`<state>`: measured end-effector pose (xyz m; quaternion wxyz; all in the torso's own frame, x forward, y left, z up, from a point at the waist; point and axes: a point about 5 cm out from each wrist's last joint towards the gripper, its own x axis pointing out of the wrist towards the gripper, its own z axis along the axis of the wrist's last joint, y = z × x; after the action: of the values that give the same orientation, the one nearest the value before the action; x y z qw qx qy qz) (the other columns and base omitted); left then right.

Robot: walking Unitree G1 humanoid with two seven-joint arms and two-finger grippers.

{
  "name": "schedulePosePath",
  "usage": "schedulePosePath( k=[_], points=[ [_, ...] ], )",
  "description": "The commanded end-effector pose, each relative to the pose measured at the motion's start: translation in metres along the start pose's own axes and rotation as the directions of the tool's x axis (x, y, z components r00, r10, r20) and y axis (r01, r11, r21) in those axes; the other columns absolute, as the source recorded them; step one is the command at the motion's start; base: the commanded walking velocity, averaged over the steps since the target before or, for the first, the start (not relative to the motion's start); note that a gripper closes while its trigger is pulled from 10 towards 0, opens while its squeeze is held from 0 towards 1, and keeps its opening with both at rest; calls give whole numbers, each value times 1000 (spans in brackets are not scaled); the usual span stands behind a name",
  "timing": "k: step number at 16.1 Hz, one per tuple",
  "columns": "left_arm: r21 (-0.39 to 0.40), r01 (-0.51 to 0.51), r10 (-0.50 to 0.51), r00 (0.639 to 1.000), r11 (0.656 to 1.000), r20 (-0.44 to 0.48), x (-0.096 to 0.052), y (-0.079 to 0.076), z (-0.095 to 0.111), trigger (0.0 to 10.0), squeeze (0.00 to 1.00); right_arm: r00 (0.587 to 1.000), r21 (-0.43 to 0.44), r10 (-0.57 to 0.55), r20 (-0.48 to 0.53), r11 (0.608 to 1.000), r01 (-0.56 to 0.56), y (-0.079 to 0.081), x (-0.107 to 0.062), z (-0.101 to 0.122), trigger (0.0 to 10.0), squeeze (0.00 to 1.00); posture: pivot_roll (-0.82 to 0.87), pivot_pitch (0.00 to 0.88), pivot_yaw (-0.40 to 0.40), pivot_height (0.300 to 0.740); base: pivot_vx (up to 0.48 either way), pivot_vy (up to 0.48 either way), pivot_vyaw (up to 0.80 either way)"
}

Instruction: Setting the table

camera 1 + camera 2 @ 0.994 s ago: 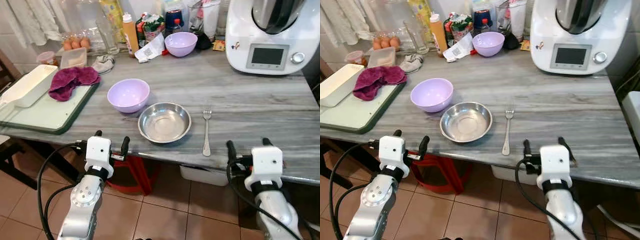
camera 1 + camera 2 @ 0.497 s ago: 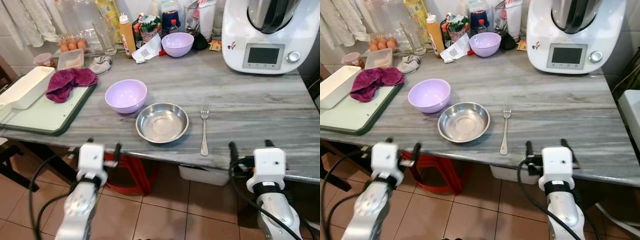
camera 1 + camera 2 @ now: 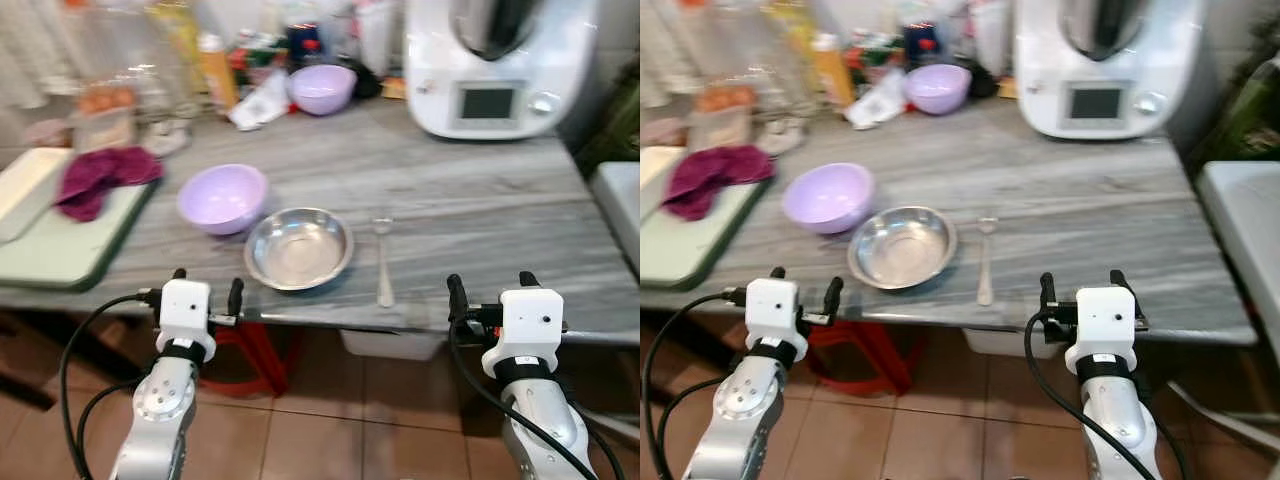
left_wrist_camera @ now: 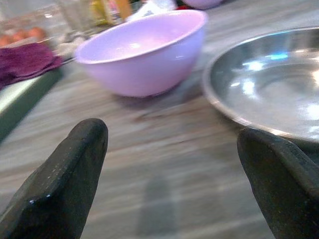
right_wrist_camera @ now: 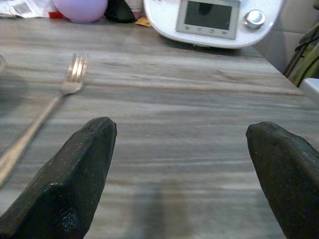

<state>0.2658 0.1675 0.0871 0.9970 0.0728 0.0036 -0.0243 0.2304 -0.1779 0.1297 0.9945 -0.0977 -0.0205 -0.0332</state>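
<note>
The view has swung rightward since earlier; the steel bowl (image 3: pixel 299 247) and fork (image 3: pixel 385 260) lie unmoved. Left gripper (image 3: pixel 205 291) and right gripper (image 3: pixel 488 290) hover spread wide, empty, at the table's (image 3: pixel 480 210) six-o'clock edge.

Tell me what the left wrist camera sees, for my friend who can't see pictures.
A lilac bowl sits on a grey table, with a shiny steel bowl beside it. The left gripper hangs over the near edge, jaws open and empty. A purple cloth lies on a green tray.
</note>
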Motion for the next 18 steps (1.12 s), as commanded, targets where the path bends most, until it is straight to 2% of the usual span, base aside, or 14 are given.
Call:
schedulePosePath(
  k=[1,5,13,15,18],
  points=[
    [14,-12,13,999,1000,-39,-2,3,-7,10000,0,1000,13,8,-1,1000,-8,3,1,1,10000,0,-163,110,118,740,-240,0,-494],
    [8,-26,26,999,1000,-43,-3,2,-7,10000,0,999,30,33,12,999,-33,9,6,3,10000,0,-151,106,110,740,-255,0,0],
    [22,-15,16,999,1000,-45,0,3,-6,10000,0,999,28,42,23,999,-43,13,9,5,10000,0,-150,103,120,740,-310,0,0],
    [21,-7,7,999,1000,-45,1,2,-6,10000,0,999,10,48,19,999,-48,12,10,3,10000,0,-153,100,127,740,-313,0,0],
    [22,21,-20,999,1000,-47,4,-1,-7,10000,0,992,-34,124,36,992,-123,22,16,4,10000,0,-162,97,141,740,-314,0,0]
  ],
)
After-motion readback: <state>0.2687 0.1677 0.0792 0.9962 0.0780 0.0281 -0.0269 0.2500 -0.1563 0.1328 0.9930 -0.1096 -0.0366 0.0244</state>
